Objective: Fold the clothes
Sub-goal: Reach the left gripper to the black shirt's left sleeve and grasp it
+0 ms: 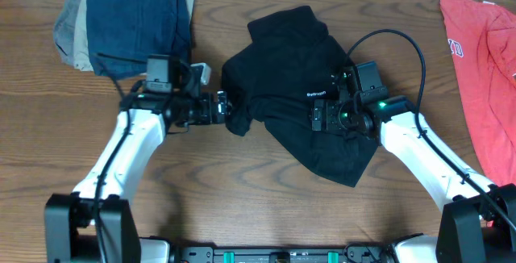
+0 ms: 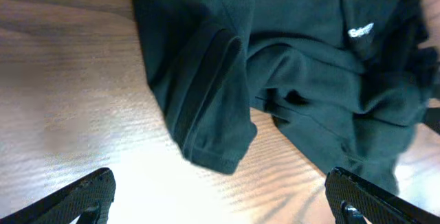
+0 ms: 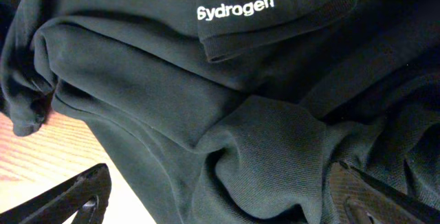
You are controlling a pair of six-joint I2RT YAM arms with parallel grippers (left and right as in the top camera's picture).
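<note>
Item one, nearest you: your left gripper [image 1: 228,111], jaws spread wide and released, holding nothing, low over the bare wooden table [image 1: 242,206] at the left edge of the shirt. A hemmed sleeve [image 2: 206,114] lies flat on the wood just ahead of its fingers [image 2: 75,196]. Item two: your right gripper [image 1: 318,118], likewise fully released, poised over the right half of the shirt with rumpled cloth below and between its fingers; whether they touch the cloth you cannot tell. Item three: the black T-shirt [image 1: 282,61], crumpled in a heap at the middle of the table, with white lettering [image 3: 235,8] near a hem. Item four, far left corner: a folded pile [image 1: 133,21], dark blue on top. Item five, far right edge: a red T-shirt [image 1: 484,69], well apart from the black one.
</note>
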